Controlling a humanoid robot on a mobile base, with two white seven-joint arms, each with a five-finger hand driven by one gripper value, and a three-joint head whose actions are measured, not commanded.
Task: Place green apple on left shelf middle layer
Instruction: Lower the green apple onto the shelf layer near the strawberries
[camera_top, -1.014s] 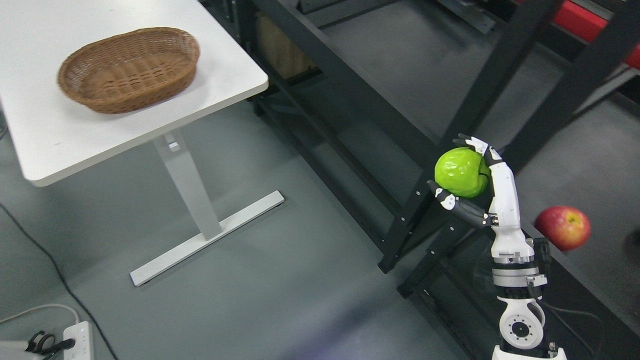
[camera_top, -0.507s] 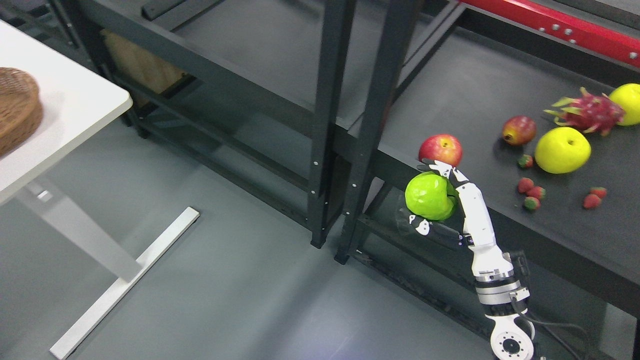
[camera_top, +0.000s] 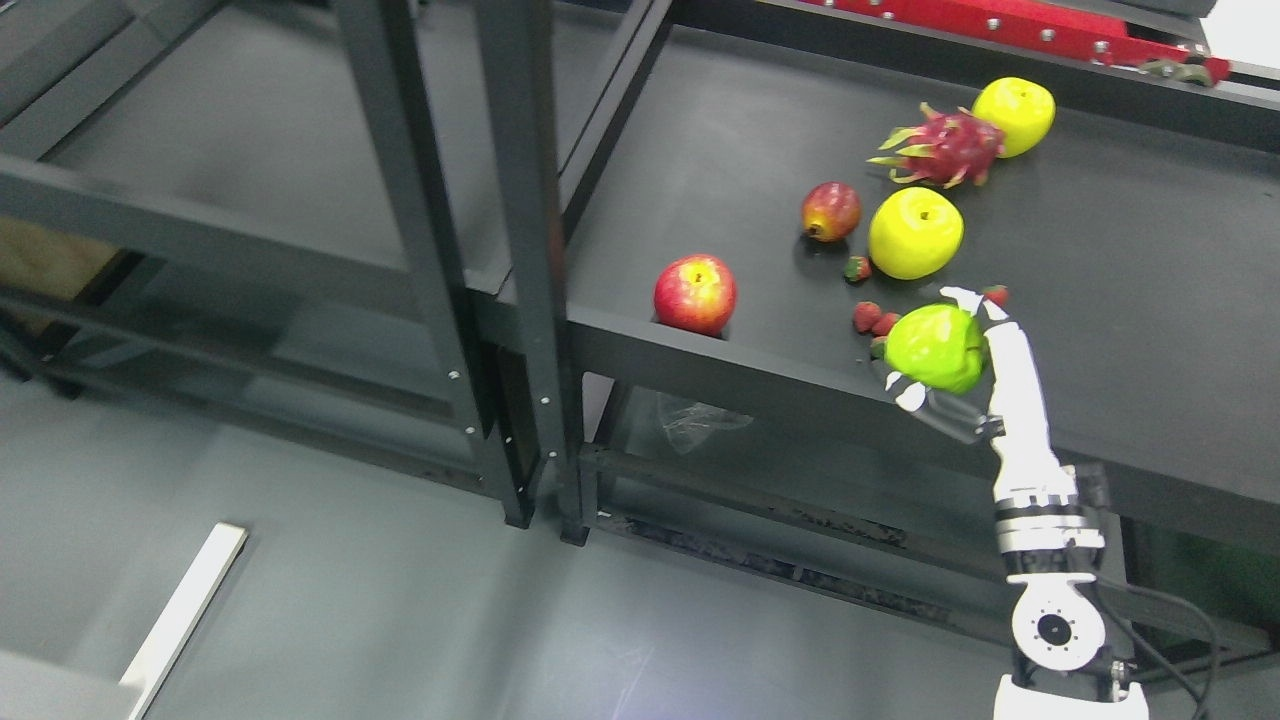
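Right robot hand (camera_top: 940, 355) holds the green apple (camera_top: 937, 347) above the dark shelf (camera_top: 1100, 330).
Its fingers wrap the apple near scattered strawberries (camera_top: 872, 317); grey floor (camera_top: 350, 600) spreads below the black frame.

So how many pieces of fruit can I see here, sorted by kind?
Green apple, held in the robot's right hand: 1
Red apple: 1
Other round red fruit: 1
Yellow apples: 2
Dragon fruit: 1
Strawberries: at least 4
Total: at least 10
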